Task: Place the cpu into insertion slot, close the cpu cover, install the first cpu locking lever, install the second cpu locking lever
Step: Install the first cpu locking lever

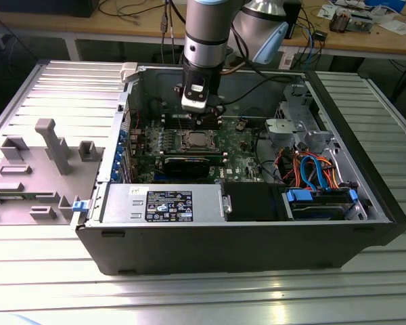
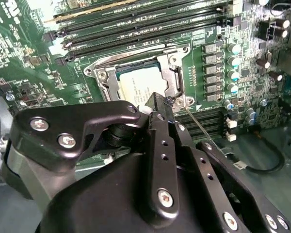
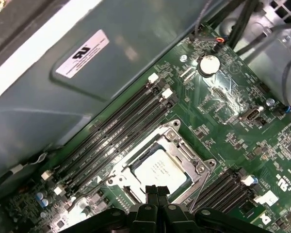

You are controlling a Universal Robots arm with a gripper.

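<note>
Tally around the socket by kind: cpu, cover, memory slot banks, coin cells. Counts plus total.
cpu: 1
cpu cover: 1
memory slot banks: 2
coin cell: 1
Total: 5

Bright, even light, with soft glare on the cpu [image 3: 161, 171] and case wall [image 3: 131, 56].

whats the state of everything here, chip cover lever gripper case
chip: seated in the socket
cover: down around the chip
lever: thin rod beside the socket, looks unlatched
gripper: shut, tips at the socket's edge
case: open, side panel off
</note>
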